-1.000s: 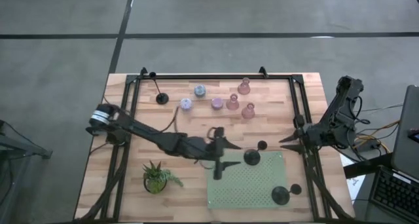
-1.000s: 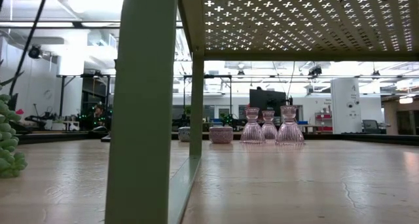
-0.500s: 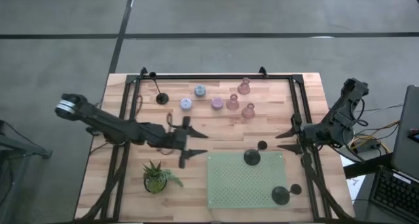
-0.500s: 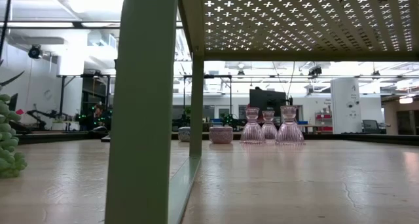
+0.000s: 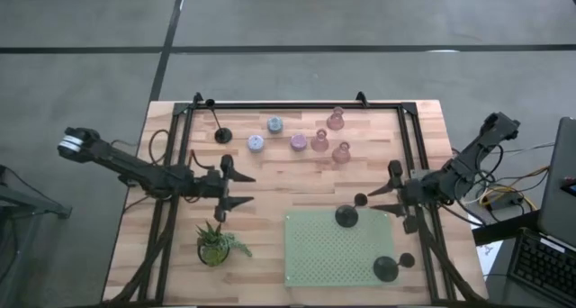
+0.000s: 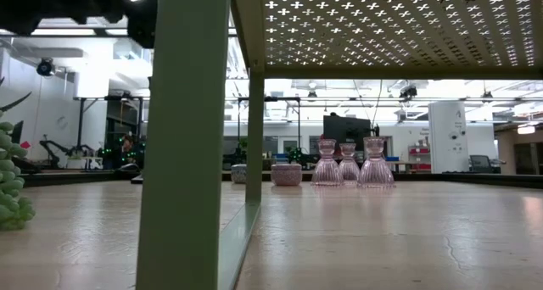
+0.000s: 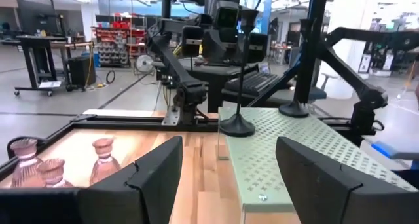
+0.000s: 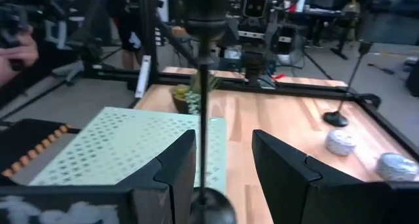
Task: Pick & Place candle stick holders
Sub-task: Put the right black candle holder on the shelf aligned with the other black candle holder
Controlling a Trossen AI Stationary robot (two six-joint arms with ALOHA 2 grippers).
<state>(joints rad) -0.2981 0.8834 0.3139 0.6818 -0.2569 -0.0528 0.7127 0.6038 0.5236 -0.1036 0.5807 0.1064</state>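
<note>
left gripper (image 5: 236, 189) pulled back toward the plant (image 5: 216, 242), fingers apart, empty | black holder (image 5: 346, 216) now on green tray (image 5: 315, 254), drop looks done | right gripper (image 5: 387, 194) open, moved in on black holder (image 5: 360, 201) on tray | pink holders (image 5: 320, 140) wait at rear

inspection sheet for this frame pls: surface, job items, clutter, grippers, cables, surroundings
Surface: wooden table with a black frame; green perforated platform on its near-right part.
Job's things: three pink holders, three short round holders, one black holder at the back; two black holders on the platform.
Clutter: potted plant beside the platform.
Grippers: left gripper open, empty, above the plant; right gripper open, near the far black holder on the platform.
Cables: bundle off the table's right edge.
Surroundings: grey floor, lab benches, a person's hand.
</note>
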